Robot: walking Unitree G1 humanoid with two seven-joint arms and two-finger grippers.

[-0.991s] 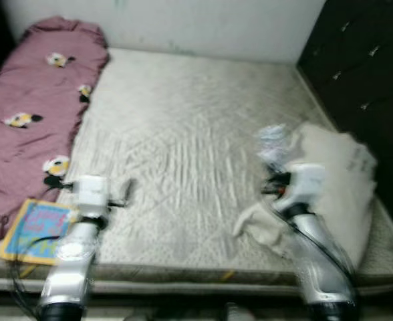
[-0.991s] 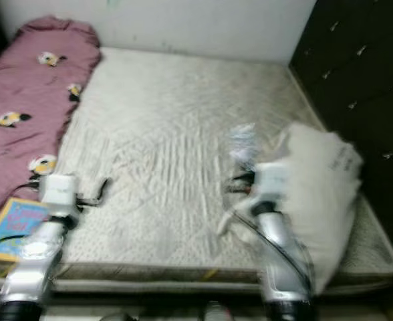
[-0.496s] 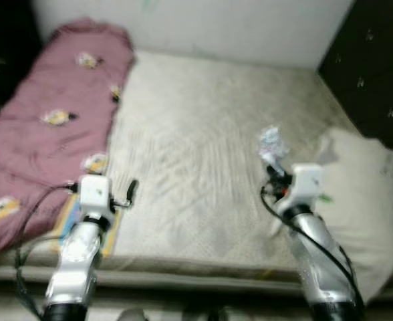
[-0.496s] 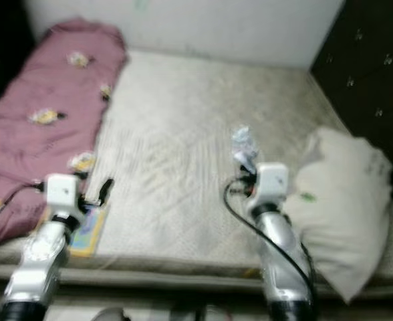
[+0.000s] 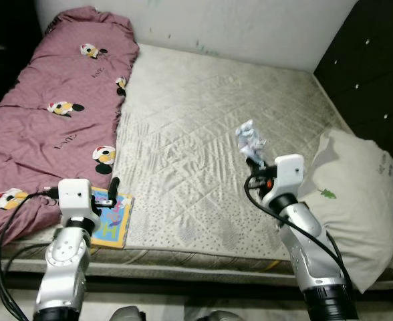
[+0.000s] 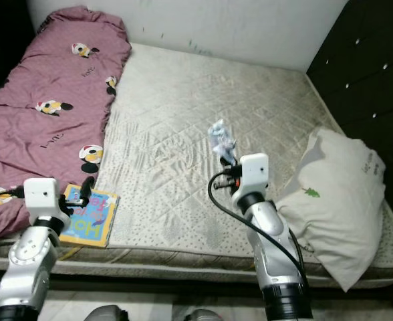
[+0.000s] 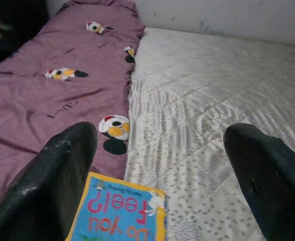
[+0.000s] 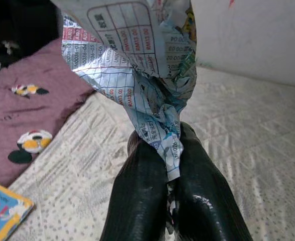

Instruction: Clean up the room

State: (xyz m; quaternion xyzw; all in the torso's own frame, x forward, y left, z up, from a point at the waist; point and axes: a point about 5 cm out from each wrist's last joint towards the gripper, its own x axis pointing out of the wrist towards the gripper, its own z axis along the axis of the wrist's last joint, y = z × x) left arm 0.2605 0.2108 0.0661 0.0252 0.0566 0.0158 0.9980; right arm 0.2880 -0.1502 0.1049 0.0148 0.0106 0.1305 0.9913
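Note:
A crumpled printed paper (image 5: 251, 141) hangs over the bare mattress (image 5: 210, 107), pinched in my right gripper (image 5: 256, 163), which is shut on it. Seen from the right wrist, the paper (image 8: 137, 60) rises out of the closed fingertips (image 8: 152, 175). My left gripper (image 5: 113, 187) is open at the bed's near left edge, high above a blue children's book (image 5: 111, 218). The left wrist view shows that book (image 7: 120, 213) between its two spread fingers (image 7: 62, 175).
A maroon cartoon-print blanket (image 5: 49, 107) covers the left side of the bed. A white pillow (image 5: 353, 200) lies at the right edge by a dark tufted headboard (image 5: 377, 73). A white wall runs behind the bed.
The camera has swung and the picture has sharpened. The right gripper still holds the paper; the pillow now lies further right of the arm. The left gripper stays high above the book.

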